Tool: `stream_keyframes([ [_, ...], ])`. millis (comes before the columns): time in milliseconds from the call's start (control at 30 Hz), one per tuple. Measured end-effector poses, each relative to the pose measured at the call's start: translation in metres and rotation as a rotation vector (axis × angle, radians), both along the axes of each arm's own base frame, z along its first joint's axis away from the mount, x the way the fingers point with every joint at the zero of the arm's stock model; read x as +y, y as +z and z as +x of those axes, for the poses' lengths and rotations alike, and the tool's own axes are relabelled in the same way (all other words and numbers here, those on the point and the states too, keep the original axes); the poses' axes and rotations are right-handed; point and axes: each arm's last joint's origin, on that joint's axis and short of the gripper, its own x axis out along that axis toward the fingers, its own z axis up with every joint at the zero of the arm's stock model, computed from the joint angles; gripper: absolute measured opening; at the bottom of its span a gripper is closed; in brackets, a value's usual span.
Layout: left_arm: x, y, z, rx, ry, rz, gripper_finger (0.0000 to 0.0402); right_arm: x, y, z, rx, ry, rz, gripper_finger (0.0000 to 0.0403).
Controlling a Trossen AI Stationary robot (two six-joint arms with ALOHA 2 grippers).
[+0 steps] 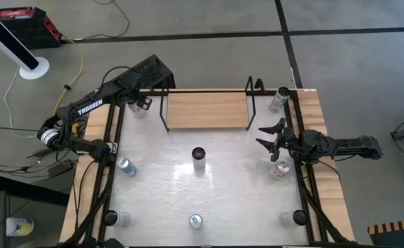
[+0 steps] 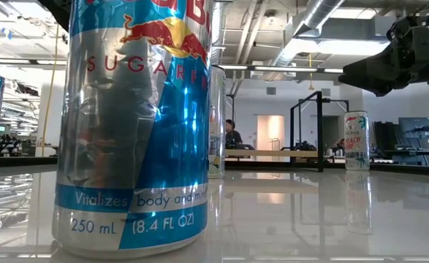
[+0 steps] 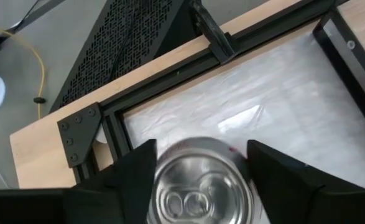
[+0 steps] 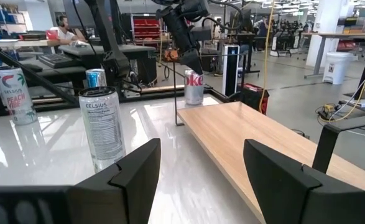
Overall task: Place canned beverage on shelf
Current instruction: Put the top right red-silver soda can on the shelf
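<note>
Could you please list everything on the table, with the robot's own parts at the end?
Table: one, white with wooden edges.
Shelf: one, light wood in black wire frame, far edge, middle, bare.
Corner can: one, silver top, far-left corner.
Far-right can: one, pale, far-right corner.
Middle cans: three; blue at left, dark-topped at centre, pale at right.
Near-edge cans: three; dark-topped at left and right, silvery-topped at centre.
Left gripper: open, fingers flanking the corner can.
Right gripper: open, right side.
</note>
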Motion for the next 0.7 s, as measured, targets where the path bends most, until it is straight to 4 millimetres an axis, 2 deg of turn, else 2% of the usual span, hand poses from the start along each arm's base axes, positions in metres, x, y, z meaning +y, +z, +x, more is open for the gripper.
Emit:
stream_keyframes([
  [233, 0.0002, 0.0001, 0.0001, 0.008, -0.016, 0.001, 0.0141, 0.0, 0.0, 0.0, 0.0, 0.0, 0.0, 0.0255],
  [367, 0.0011, 0.0004, 0.0003, 0.02, -0.018, 0.019, 0.0117, 0.0, 0.0, 0.0, 0.0, 0.0, 0.0, 0.0255],
  [533, 0.0033, 0.0027, 0.0018, 0.011, -0.036, 0.053, 0.0125, 0.0, 0.0, 0.0, 0.0, 0.0, 0.001, 0.0255],
  [700, -0.0007, 0.0077, 0.0016, 0.014, -0.061, 0.076, 0.0162, 0.0, 0.0, 0.0, 0.0, 0.0, 0.001, 0.0255],
])
